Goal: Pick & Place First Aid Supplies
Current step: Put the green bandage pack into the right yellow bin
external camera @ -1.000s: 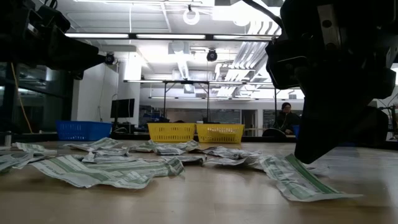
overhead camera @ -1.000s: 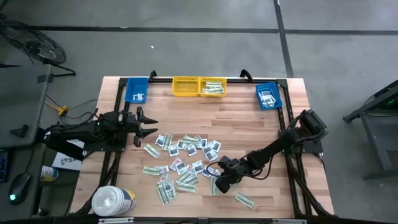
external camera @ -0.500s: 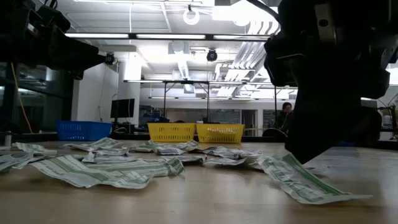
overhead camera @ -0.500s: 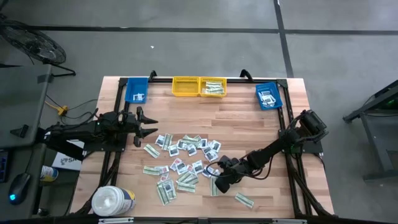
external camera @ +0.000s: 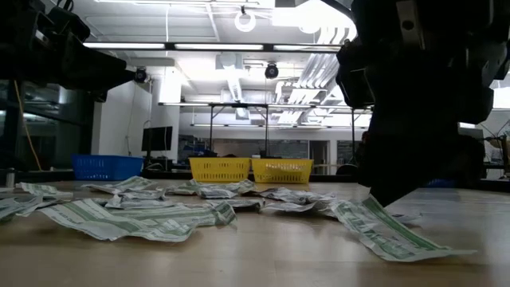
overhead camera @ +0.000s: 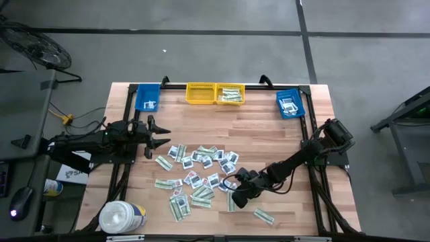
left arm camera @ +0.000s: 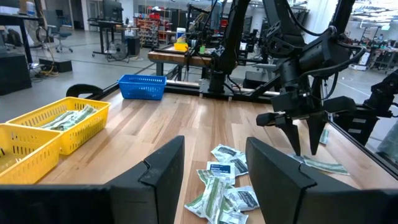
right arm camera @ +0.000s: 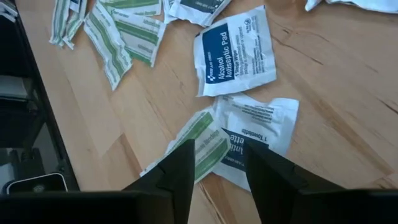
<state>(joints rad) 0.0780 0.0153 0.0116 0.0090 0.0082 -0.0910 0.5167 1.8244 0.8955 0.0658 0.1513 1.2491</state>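
Where the packets (overhead camera: pixel 198 176) lie scattered mid-table from above, we see the right gripper (overhead camera: pixel 236 199) low at their edge. Its wrist view shows spread, empty fingers (right arm camera: pixel 180 168) over a green strip (right arm camera: pixel 202 143): thin, limp, best pinched at an edge. The left gripper (left arm camera: pixel 214 168) waits, open.

"Alcohol Antiseptic Pad" on a blue-marked white packet (right arm camera: pixel 236 50), partial "Towelette" on a neighbouring white packet (right arm camera: pixel 258 134)

right hand (overhead camera: pixel 236 199) opened, shifted over packets (overhead camera: pixel 198 176)
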